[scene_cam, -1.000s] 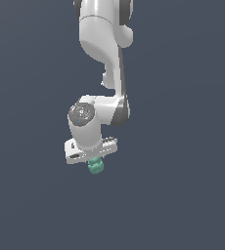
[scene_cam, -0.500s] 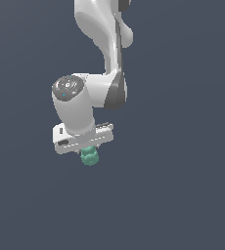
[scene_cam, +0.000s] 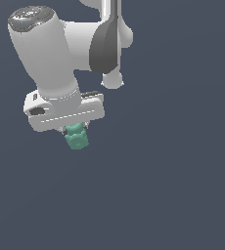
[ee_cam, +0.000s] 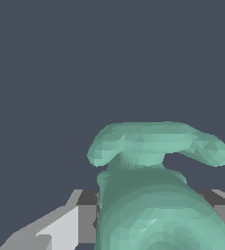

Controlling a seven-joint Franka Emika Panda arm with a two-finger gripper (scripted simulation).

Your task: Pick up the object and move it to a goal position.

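The white hand (scene_cam: 75,131) is clamped on the teal-green knobbly figure (scene_cam: 77,137), whose lower part pokes out below the fingers. In the wrist view the figure (ee_cam: 153,195) fills the space between the grey fingers (ee_cam: 85,222), its flat lobed end pointing away. Above, the white arm (scene_cam: 51,53) rises against plain dark grey.

Glossy white rounded arm links, dark grey joint band, grey cap, boxy white end effector (scene_cam: 75,129)

Plain dark grey-blue backdrop, no visible surface
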